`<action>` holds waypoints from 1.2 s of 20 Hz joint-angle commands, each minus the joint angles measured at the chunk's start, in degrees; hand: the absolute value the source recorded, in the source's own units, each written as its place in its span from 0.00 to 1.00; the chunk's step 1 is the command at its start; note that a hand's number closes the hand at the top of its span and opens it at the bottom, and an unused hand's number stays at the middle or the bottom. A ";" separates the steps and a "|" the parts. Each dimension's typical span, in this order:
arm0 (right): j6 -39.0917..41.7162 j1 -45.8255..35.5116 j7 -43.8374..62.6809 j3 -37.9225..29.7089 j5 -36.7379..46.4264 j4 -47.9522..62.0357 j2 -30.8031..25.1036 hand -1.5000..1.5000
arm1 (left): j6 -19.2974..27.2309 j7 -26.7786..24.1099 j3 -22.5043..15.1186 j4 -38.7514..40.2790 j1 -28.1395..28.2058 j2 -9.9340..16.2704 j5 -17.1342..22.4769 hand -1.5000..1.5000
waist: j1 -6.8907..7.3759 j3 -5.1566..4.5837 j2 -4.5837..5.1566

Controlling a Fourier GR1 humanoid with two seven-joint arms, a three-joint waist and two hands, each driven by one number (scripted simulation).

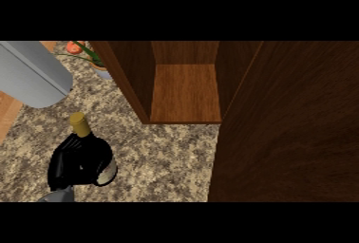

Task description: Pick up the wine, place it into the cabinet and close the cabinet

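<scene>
While the view looks steeply down, nearest to me is a left hand [79, 163], black, coming up from the lower edge on a grey forearm [57, 196]. Its fingers are curled round the wine [82, 137], so it's holding the bottle; the hand hides most of the dark glass body. What I can see of the bottle: rounded dark shoulder, a pale label patch at the lower right side, and a slim neck with a yellowish-gold foil cap pointing away from me. Can't tell if the base is on the counter or lifted off it.

Counter [168, 152] is speckled granite, mottled beige, brown and grey, matte.

Right side of the view is filled by the cabinet door [288, 128], a flat slab of dark wood with faint streaky grain, swung open toward me. Right hand isn't visible anywhere.

Further out, the cabinet [184, 90] stands open: rectangular box, dark brown side walls, a lighter reddish-brown floor panel with straight grain running front to back. Wine is well apart from it, off to its left and nearer to me.

Far left, a large smooth grey rounded shape [32, 73], can't identify it. Beside it at the back, a small plant [88, 54] with green stems and an orange-red bloom in a pale pot
</scene>
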 commanded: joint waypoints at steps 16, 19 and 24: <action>-0.39 3.37 3.29 0.21 -2.56 -7.60 0.68 0.00 | -6.43 8.78 -4.52 -26.03 5.51 1.14 4.06 1.00 | 0.50 0.06 -0.20; 1.00 2.83 1.89 -1.70 -3.75 -6.81 -0.18 0.00 | -7.72 13.79 -5.94 -30.40 6.76 0.92 6.19 1.00 | 0.47 0.05 -0.13; 1.92 2.93 -1.58 -0.46 -2.71 -3.49 0.92 0.00 | -1.67 23.36 -9.03 -37.68 2.25 -0.79 4.36 1.00 | 0.27 0.04 -0.01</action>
